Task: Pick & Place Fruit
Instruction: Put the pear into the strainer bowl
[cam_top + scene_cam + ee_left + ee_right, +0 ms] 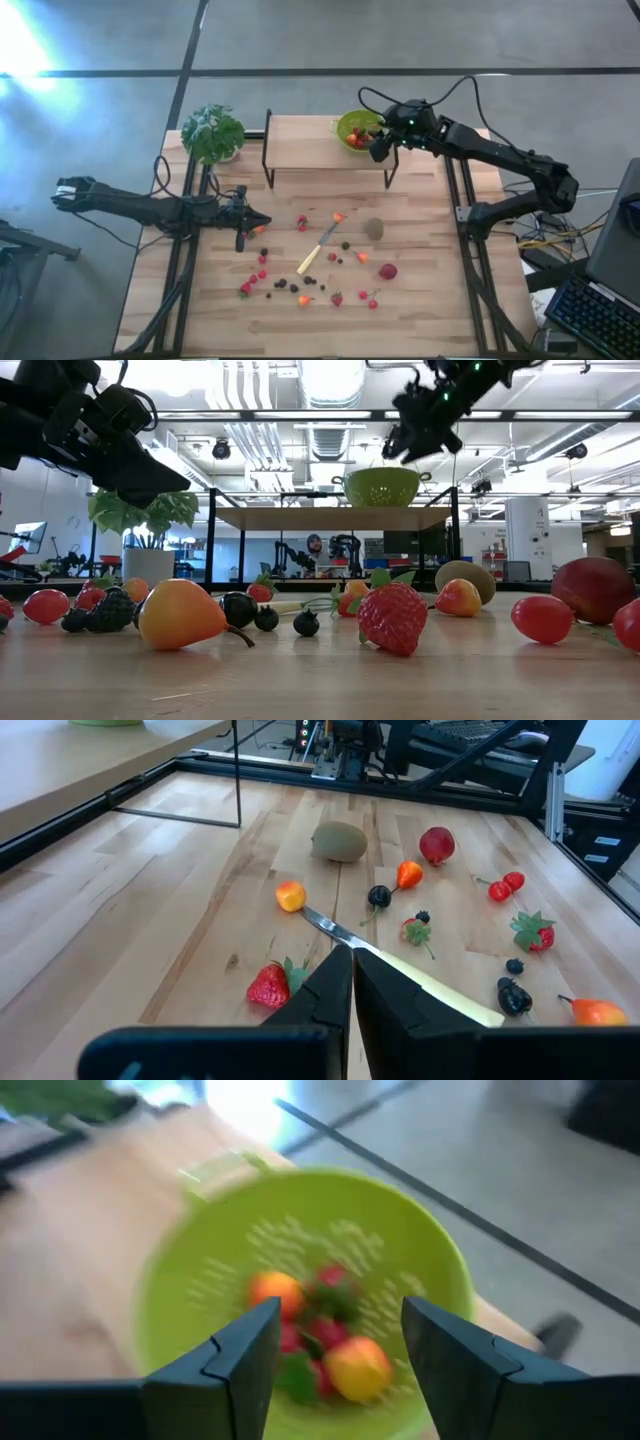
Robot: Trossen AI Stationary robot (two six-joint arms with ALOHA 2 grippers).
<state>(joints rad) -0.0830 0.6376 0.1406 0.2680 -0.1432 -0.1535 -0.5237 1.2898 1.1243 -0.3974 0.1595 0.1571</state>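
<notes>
Strawberry (392, 616) and pear-shaped yellow fruit (180, 614) lie nearest the low camera, among loose fruit (318, 270) scattered across the wooden surface (420, 310) around a knife (318, 250). Left claw (262, 227) hangs above the surface's left part, fingers pressed together, holding nothing. Right claw (338, 1350) hangs over the green colander (420, 1270) on the raised shelf (310, 145), fingers spread and empty. Colander contents: red and orange fruit pieces (320, 1330). Potted plant (212, 132) stands at the far left corner.
</notes>
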